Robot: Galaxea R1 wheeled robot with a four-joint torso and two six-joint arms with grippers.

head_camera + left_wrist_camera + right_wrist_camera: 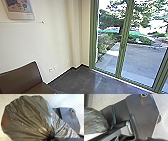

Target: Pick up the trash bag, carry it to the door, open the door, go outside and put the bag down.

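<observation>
- One trash bag (26, 119) is seen, dark and thin-skinned; its neck is drawn into a tight bunch, from which many creases are fanned out over the full part.
- By one hand, the left hand (50, 137), the bag is gripped at that bunched neck.
- Of the other, the right hand (152, 139), it cannot be told whether it is open or closed.
- The bag is held beside the robot's one wide dark plate (70, 120), part of which is covered by it in the left wrist view.
- Farther out, one brown seat (21, 78) with a backrest is placed near the pale wall (50, 42), on the robot's left.
- One picture (20, 8) is hung high on that wall; low down, two small wall plates (50, 69) can be made out.
- Ahead and to the right, tall glass is framed by three green uprights (121, 45), the rightmost cut off by the view's edge.
- Up to the glass, a dark floor (77, 80) is laid.
- Through the glass, a paved yard (142, 57) can be seen, bordered by bushes (106, 43) and trees (112, 20), too blurred to be counted.
</observation>
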